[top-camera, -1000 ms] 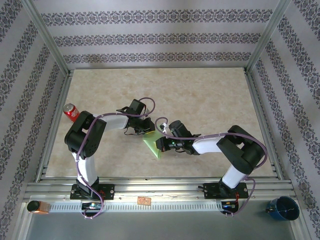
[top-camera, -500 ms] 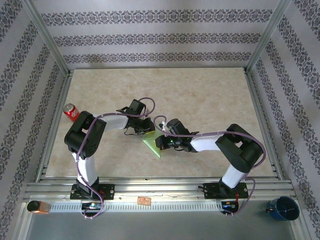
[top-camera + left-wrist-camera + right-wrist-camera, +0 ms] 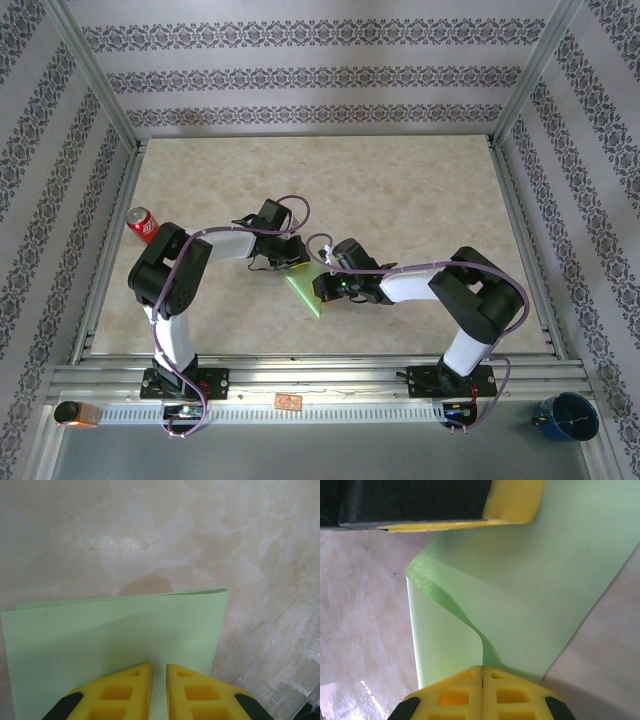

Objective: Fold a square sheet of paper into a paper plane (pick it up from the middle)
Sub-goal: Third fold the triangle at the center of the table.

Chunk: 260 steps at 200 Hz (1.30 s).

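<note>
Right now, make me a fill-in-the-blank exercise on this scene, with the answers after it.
1. The paper is light ___ in colour.
2. The right tool has its jaws ___ on the paper.
3. The red can sits near the table's ___ edge.
Missing words: green; shut; left.
</note>
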Each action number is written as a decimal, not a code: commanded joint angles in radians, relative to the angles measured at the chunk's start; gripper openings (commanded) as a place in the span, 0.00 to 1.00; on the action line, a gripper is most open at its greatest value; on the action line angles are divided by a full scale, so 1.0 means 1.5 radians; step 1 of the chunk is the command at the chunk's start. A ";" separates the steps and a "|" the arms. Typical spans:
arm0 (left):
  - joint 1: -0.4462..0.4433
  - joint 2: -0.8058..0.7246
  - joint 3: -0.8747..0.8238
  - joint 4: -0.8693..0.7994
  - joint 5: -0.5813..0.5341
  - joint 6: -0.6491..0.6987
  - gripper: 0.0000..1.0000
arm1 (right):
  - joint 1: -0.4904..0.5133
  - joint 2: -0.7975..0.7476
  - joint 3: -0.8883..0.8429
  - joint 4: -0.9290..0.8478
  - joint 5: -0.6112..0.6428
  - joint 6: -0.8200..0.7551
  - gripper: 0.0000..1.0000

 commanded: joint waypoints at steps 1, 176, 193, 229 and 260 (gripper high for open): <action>0.004 -0.010 -0.017 -0.034 -0.012 0.006 0.17 | -0.010 0.006 0.017 -0.008 0.010 -0.014 0.00; 0.004 -0.010 -0.023 -0.018 -0.006 -0.004 0.17 | -0.010 0.023 0.020 0.002 -0.017 -0.006 0.00; 0.004 -0.009 -0.023 -0.018 -0.006 -0.005 0.17 | -0.010 0.025 0.018 0.003 -0.013 -0.006 0.00; 0.004 -0.010 -0.025 -0.015 -0.005 -0.007 0.17 | -0.010 0.034 0.019 0.004 -0.017 -0.005 0.00; 0.004 -0.014 -0.024 -0.011 -0.006 -0.013 0.17 | -0.010 0.040 0.019 -0.001 -0.016 -0.004 0.00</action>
